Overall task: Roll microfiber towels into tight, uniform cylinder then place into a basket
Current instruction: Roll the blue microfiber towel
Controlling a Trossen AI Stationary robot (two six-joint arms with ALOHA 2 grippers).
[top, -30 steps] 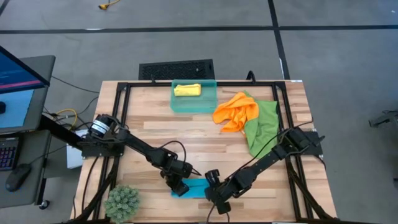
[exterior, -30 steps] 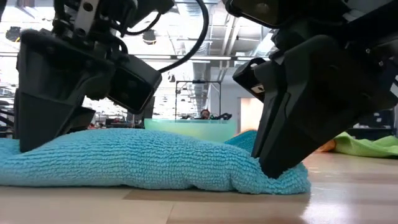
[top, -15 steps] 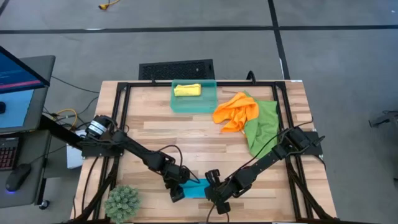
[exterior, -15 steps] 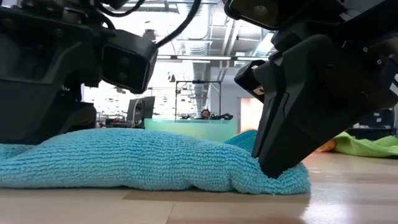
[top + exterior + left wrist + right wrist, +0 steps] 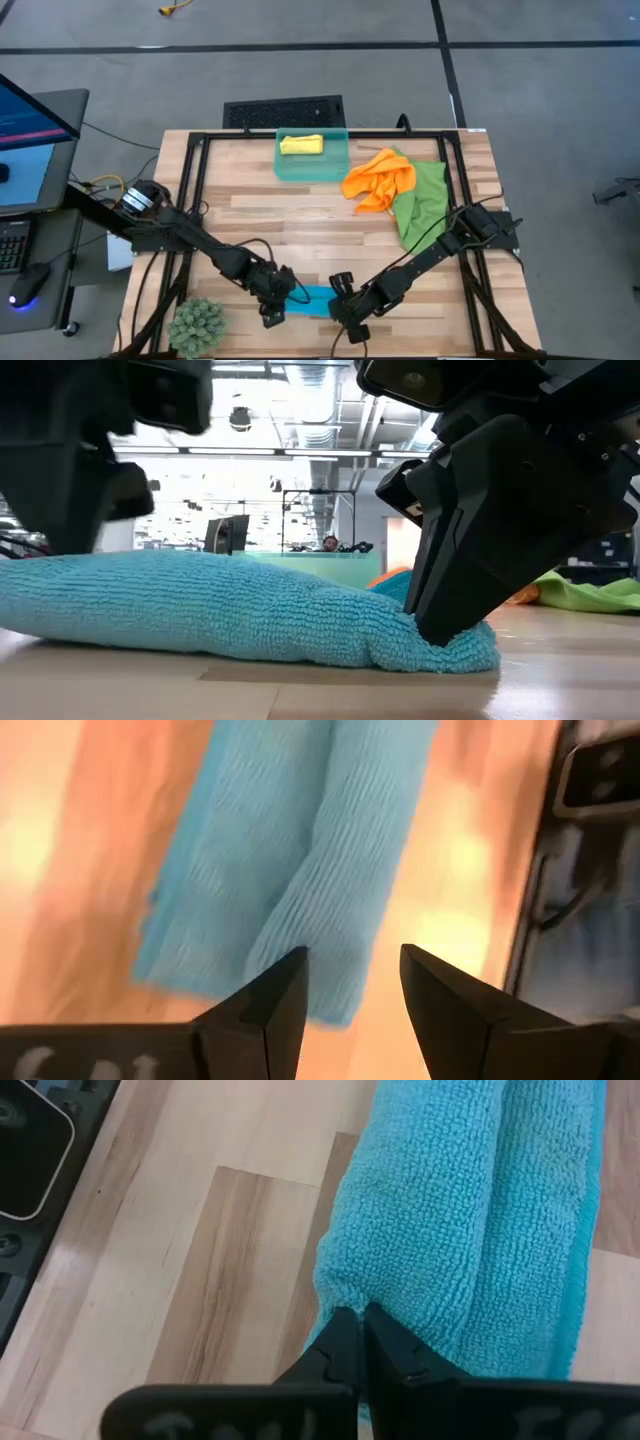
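Note:
A bright blue towel (image 5: pixel 315 298), loosely rolled, lies near the table's front edge between my two grippers. My left gripper (image 5: pixel 275 308) hovers open over its left end (image 5: pixel 300 950); in the left wrist view the roll lies beyond the spread fingers. My right gripper (image 5: pixel 338 305) is shut at the roll's right end. A rolled yellow towel (image 5: pixel 301 145) lies in the teal basket (image 5: pixel 340 170) at the far edge. To the basket's right, the orange towel (image 5: pixel 380 180) lies crumpled, partly on the green towel (image 5: pixel 425 200). My right gripper has its closed fingertips (image 5: pixel 345 1335) on the right end (image 5: pixel 345 1295) of the blue roll, where the cloth puckers toward them. It slants down from the table's right. Its fingertip (image 5: pixel 440 625) sinks into that end and holds it on the table.
A green tufted plant (image 5: pixel 197 325) stands at the front left corner. A black grate (image 5: pixel 284 111) lies on the floor behind the basket. A desk with a monitor (image 5: pixel 30 120) stands to the left. Bare wood (image 5: pixel 280 215) spans the table's middle.
My left gripper has opened, let go of the roll's left end and risen, rolling about its axis. The roll's left end has shifted, while its right end stays pinned under my still right gripper.

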